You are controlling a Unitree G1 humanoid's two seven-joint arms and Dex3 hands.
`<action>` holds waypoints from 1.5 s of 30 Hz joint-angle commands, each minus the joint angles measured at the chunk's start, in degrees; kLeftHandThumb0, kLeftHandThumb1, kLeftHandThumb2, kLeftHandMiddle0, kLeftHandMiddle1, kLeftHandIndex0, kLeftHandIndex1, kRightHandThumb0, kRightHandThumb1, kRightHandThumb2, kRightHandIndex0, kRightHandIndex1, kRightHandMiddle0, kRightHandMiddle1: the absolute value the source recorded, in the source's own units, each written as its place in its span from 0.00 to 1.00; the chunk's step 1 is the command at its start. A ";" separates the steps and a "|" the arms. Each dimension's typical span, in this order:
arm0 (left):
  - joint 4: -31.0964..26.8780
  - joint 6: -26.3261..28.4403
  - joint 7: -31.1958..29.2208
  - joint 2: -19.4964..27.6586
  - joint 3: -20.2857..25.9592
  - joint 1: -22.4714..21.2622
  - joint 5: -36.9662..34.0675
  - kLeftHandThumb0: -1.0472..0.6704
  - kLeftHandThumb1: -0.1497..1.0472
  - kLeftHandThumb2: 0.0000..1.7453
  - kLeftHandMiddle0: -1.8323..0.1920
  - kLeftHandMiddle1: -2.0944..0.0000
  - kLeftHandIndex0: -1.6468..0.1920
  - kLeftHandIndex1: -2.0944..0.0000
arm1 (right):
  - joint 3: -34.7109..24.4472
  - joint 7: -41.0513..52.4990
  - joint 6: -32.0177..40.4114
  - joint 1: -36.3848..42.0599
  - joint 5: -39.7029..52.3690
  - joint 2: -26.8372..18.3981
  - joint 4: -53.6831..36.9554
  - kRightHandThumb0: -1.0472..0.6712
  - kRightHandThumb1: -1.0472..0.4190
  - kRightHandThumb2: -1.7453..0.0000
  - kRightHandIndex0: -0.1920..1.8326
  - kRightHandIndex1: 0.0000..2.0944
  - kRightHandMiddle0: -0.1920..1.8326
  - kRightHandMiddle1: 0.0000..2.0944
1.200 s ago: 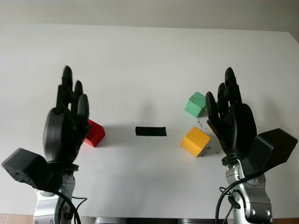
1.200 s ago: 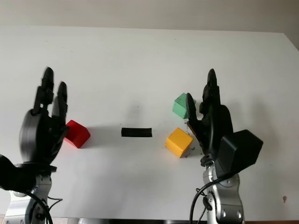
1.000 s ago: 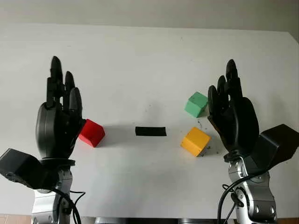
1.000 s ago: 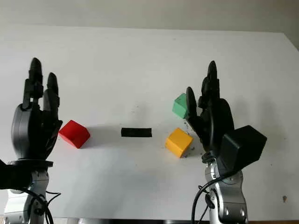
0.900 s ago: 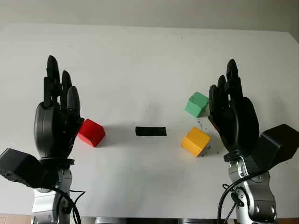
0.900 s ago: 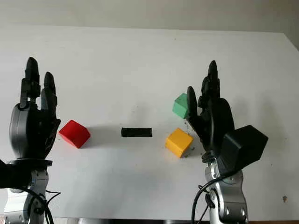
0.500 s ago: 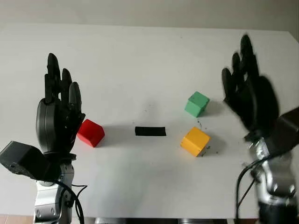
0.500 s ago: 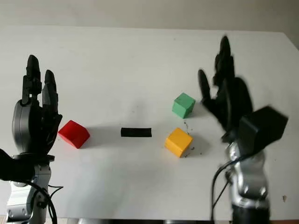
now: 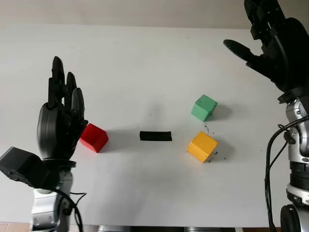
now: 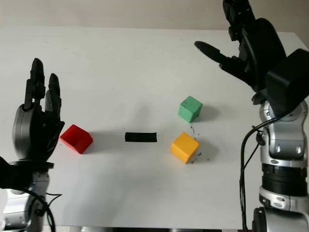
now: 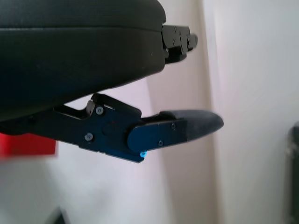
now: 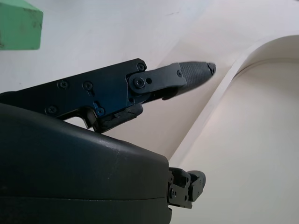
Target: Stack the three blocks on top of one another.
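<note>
Three blocks sit apart on the white table (image 9: pixel 145 58). The red block (image 9: pixel 94 137) is at the left, and the green block (image 9: pixel 203 107) is right of centre with the yellow block (image 9: pixel 202 146) just in front of it. My left hand (image 9: pixel 63 108) is open and raised just left of the red block, whose edge (image 11: pixel 27 144) shows beside its thumb in the left wrist view. My right hand (image 9: pixel 268 36) is open and held high at the far right, above and behind the green block (image 12: pixel 18 24).
A flat black strip (image 9: pixel 155 136) lies on the table between the red and yellow blocks. The table's far edge (image 9: pixel 145 25) meets a pale wall. Its right edge runs under my right arm (image 10: pixel 282 145).
My right hand has risen and swung back and to the right, away from the yellow and green blocks. My left hand shifted slightly left and is still moving slightly. The blocks have not moved.
</note>
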 commanded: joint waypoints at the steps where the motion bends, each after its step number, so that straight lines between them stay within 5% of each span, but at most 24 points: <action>1: -2.91 2.10 -2.57 6.96 2.09 -0.94 2.74 0.22 1.00 0.22 0.75 0.96 0.77 0.92 | 0.28 -1.52 0.27 2.09 0.28 1.85 -2.81 0.21 0.00 0.78 0.04 0.02 0.00 0.16; 8: -5.43 6.63 -15.59 24.36 6.49 -2.78 3.30 0.18 0.96 0.05 0.82 0.98 0.73 0.96 | 1.84 -7.05 2.52 10.26 2.48 10.94 -9.07 0.21 0.00 0.70 0.00 0.00 0.00 0.02; 12: -5.21 6.80 -19.57 29.51 6.85 -2.69 4.55 0.20 0.87 0.02 0.84 0.98 0.73 0.97 | 3.07 -8.51 2.55 14.59 4.01 15.18 -11.04 0.22 0.00 0.67 0.00 0.00 0.00 0.00; 17: -1.34 -2.48 -22.36 34.52 4.23 -3.42 10.60 0.13 0.85 0.02 0.86 0.98 0.75 0.98 | 4.85 -10.82 2.19 19.73 5.03 20.24 -12.94 0.23 0.00 0.63 0.00 0.00 0.00 0.00; 21: -2.40 -2.96 -25.63 37.61 2.31 -3.15 13.50 0.14 0.83 0.02 0.89 0.99 0.75 0.97 | 5.24 -10.94 1.53 23.08 5.84 21.97 -13.80 0.25 0.00 0.63 0.00 0.00 0.00 0.00; 36: -2.49 -7.37 -24.56 37.51 -5.34 -3.72 26.40 0.18 0.75 0.02 0.91 0.97 0.68 0.96 | 4.33 -12.59 1.63 28.35 6.61 23.52 -16.37 0.27 0.00 0.65 0.00 0.00 0.00 0.00; 45: 2.01 -16.29 -12.21 35.07 -6.85 -2.39 35.82 0.20 0.78 0.04 0.86 0.96 0.58 0.94 | 4.78 -12.67 1.25 27.79 6.14 23.30 -16.01 0.27 0.00 0.64 0.00 0.00 0.00 0.00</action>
